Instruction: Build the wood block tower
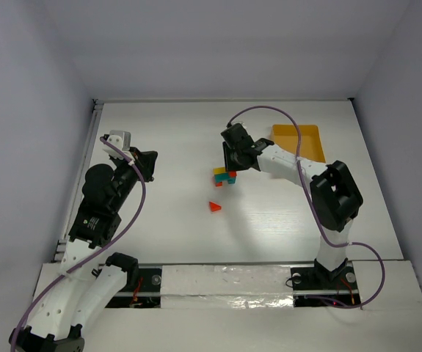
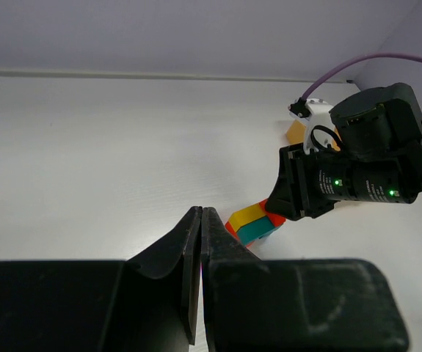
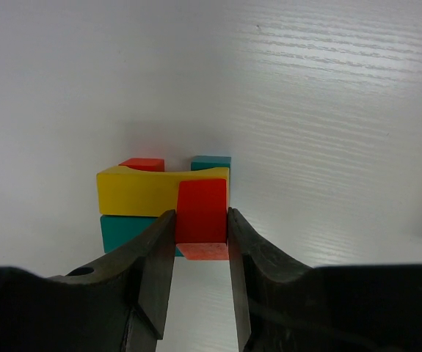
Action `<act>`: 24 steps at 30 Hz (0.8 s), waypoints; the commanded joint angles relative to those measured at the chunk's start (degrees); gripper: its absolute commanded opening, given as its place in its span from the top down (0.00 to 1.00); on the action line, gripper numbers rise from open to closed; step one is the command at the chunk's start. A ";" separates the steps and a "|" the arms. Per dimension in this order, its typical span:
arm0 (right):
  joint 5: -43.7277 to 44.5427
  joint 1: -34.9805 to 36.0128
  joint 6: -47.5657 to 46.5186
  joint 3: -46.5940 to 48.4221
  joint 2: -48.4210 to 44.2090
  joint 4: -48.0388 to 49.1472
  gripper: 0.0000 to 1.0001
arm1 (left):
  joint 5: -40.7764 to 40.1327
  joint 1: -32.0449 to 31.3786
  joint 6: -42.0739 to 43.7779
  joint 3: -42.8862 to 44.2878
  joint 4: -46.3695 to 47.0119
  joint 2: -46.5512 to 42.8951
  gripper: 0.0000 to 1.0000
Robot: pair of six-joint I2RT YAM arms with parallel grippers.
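Note:
A small stack of wood blocks (image 1: pixel 224 177) stands mid-table: a yellow bar (image 3: pixel 137 191) lies on a teal block (image 3: pixel 126 233), with a red block (image 3: pixel 142 164) and a teal block (image 3: pixel 211 161) behind. My right gripper (image 3: pixel 202 220) is shut on a red block (image 3: pixel 202 209) and holds it against the near face of the stack. It hovers over the stack in the top view (image 1: pixel 234 163). A red wedge (image 1: pixel 214 207) lies loose on the table nearer the arms. My left gripper (image 2: pixel 201 213) is shut and empty, well left of the stack (image 2: pixel 255 224).
A yellow-orange tray (image 1: pixel 299 139) lies at the back right, behind the right arm, with a corner showing in the left wrist view (image 2: pixel 294 132). White walls bound the table at the back and sides. A purple cable loops over the right arm.

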 commanded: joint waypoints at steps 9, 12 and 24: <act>-1.19 -0.20 0.51 1.77 -0.21 1.60 0.61 | 0.11 0.16 0.03 -0.04 2.37 -0.08 1.00; -1.63 -0.20 0.60 1.85 -0.12 1.78 0.60 | 0.02 0.16 0.12 0.14 2.28 -0.17 1.00; -1.28 -0.20 0.43 1.94 -0.03 1.51 0.59 | -0.07 0.16 0.12 0.05 2.37 -0.34 1.00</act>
